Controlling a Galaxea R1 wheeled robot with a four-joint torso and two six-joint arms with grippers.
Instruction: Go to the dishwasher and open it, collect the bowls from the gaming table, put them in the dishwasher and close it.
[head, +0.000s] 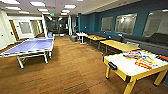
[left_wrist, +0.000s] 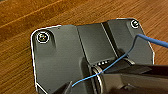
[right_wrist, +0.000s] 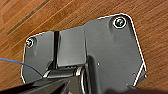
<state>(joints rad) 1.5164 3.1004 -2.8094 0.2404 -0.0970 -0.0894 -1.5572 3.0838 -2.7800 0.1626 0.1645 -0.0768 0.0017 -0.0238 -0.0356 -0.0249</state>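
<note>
I see wood floor across the room. Ping-pong table stands on my left; gaming table, white tabletop with yellow edge, near right, with colourful items on it. Yellow tables line the wall beyond. Cannot tell either gripper's state.

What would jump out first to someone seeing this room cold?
The blue ping-pong table stands out on the left of the wooden floor. Near on the right is the gaming table, white-topped with yellow edges and legs, carrying colourful items too blurred to identify. Behind it a row of yellow-topped tables runs along the teal wall.
</note>
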